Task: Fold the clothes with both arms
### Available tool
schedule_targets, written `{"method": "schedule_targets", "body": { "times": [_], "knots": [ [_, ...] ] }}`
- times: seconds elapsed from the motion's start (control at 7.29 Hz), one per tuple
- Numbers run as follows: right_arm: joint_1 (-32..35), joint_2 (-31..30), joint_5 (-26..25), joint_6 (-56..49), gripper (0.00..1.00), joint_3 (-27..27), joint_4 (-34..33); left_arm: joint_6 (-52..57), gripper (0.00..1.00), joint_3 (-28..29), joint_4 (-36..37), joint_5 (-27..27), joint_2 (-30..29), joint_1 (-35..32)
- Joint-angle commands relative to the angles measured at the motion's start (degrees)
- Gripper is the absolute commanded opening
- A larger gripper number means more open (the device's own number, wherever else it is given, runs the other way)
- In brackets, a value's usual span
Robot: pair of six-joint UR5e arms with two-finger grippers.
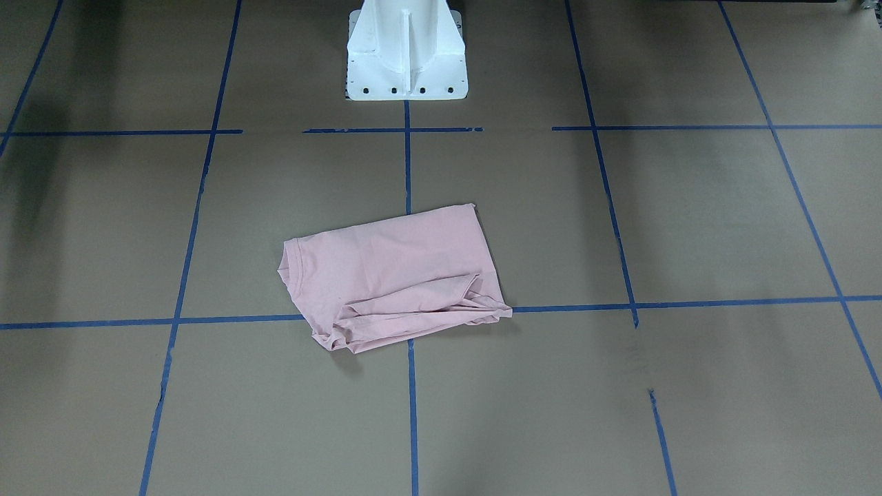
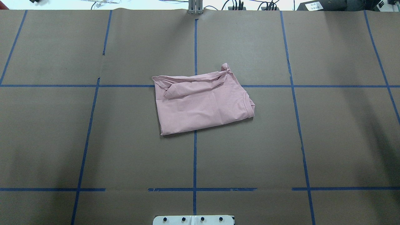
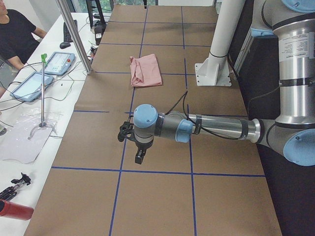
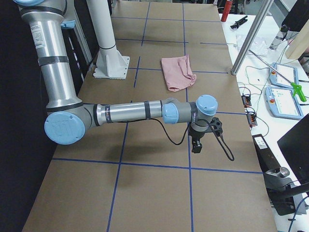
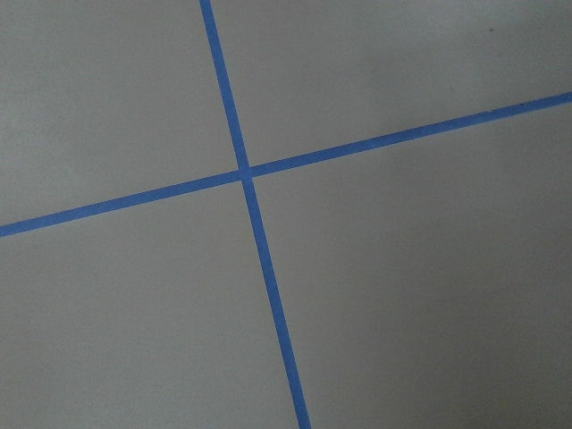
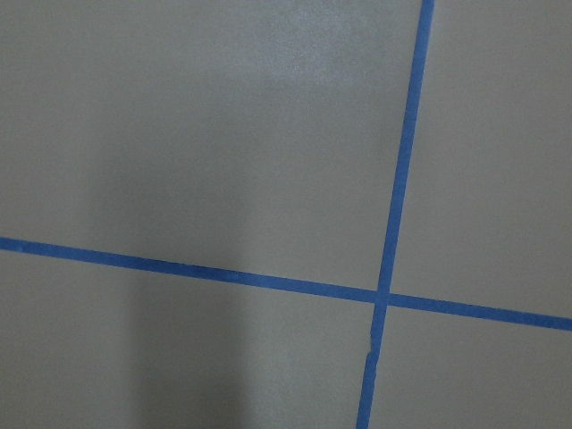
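Observation:
The pale pink T-shirt point(image 1: 393, 275) lies folded into a rough rectangle at the table's middle, its print hidden. Its ribbed collar point(image 2: 250, 105) points to the overhead view's right and a bunched sleeve lies along the far edge. It also shows in the left side view point(image 3: 145, 70) and the right side view point(image 4: 177, 72). My left gripper point(image 3: 140, 156) hangs over bare table far from the shirt, toward my left end. My right gripper point(image 4: 196, 146) hangs likewise toward my right end. I cannot tell whether either is open or shut. Both wrist views show only paper and blue tape.
Brown paper with a blue tape grid point(image 2: 195, 156) covers the table. The white pedestal base point(image 1: 406, 52) stands behind the shirt. A metal post point(image 3: 74, 37), tablets point(image 3: 60, 63) and cables lie on the side bench, where a person point(image 3: 15, 34) sits.

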Motion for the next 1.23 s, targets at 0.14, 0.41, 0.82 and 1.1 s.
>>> {"method": "schedule_targets", "body": {
  "times": [0.14, 0.41, 0.82, 1.1],
  "knots": [
    [-0.1, 0.1, -0.1, 0.1, 1.00, -0.1, 0.1, 0.0, 1.00, 3.7, 9.5, 0.2, -7.2, 0.4],
    [-0.1, 0.1, 0.0, 0.1, 1.00, 0.0, 0.1, 0.1, 1.00, 4.4, 9.4, 0.1, -6.8, 0.3],
    [-0.1, 0.1, 0.1, 0.1, 1.00, 0.1, 0.1, 0.1, 1.00, 4.2, 9.4, 0.1, -6.9, 0.3],
    [0.0, 0.1, 0.3, 0.2, 1.00, 0.1, 0.1, 0.1, 1.00, 4.2, 9.4, 0.1, -6.8, 0.3]
  ]
}}
